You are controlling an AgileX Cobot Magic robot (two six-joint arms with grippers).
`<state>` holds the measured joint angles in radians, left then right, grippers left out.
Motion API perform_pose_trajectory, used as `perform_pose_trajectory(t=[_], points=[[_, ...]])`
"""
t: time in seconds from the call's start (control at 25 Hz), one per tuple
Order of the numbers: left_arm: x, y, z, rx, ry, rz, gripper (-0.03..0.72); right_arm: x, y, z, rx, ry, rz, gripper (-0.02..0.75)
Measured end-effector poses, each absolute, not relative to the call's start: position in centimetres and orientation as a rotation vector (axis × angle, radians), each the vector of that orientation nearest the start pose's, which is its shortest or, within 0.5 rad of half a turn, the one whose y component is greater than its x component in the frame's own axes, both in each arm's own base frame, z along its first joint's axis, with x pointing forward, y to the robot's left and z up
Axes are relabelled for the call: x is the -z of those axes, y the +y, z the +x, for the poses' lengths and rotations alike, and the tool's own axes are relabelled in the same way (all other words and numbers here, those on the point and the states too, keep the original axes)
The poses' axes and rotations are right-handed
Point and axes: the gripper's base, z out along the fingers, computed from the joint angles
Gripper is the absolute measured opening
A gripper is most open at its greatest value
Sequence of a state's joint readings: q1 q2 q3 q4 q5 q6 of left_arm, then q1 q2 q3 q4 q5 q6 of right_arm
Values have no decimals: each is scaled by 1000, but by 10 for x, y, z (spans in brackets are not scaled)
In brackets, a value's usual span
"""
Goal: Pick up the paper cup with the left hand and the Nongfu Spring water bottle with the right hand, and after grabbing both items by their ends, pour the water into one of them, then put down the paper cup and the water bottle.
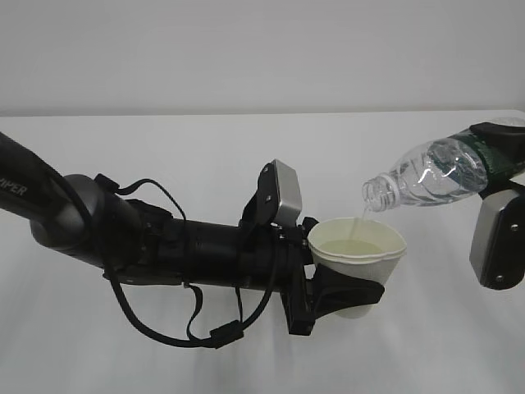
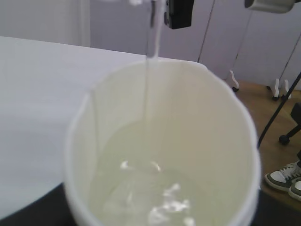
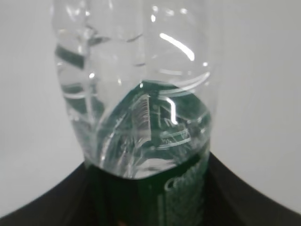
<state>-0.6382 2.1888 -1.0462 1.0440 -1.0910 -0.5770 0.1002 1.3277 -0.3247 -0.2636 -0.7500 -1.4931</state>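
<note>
The left hand [image 1: 349,287] reaches in from the left of the exterior view, its black fingers partly spread and clamped round the lower body of the paper cup [image 1: 358,261], which it holds upright above the white table [image 1: 164,164]; loose black cables [image 1: 197,320] hang under the arm just left of the cup, and a grey camera module [image 1: 286,193] sits up and to the left of the cup's rim. Right of the cup and higher, the Nongfu Spring water bottle [image 1: 431,174] lies tilted, neck down toward the cup, its open mouth just above the rim; a thin stream of the water [image 1: 354,226] falls from the mouth into the cup. The right hand [image 1: 500,152] grips the bottle at its green-labelled end, jaws partly spread round it, at the far right of the cup.

The left wrist view alone looks down into the cup [image 2: 164,150]; the cream inside holds a shallow pool of water [image 2: 146,188] with bright glints, and the stream enters from the far rim; behind the cup a brown floor [image 2: 263,103] and a pair of shoes [image 2: 284,179] show at the right. The right wrist view alone shows the bottle [image 3: 136,94] close up; the clear ribbed wall with water in it, the green label [image 3: 183,188] below, and dark finger surfaces [image 3: 56,202] either side of the label.
</note>
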Motion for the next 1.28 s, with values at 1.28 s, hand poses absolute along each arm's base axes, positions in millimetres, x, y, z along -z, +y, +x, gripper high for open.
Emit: perform_pose_trajectory(t=[1.28], points=[[-107,-291,275,1178,1464,1238,417,-205,39,225,986,1048,-1530,392]])
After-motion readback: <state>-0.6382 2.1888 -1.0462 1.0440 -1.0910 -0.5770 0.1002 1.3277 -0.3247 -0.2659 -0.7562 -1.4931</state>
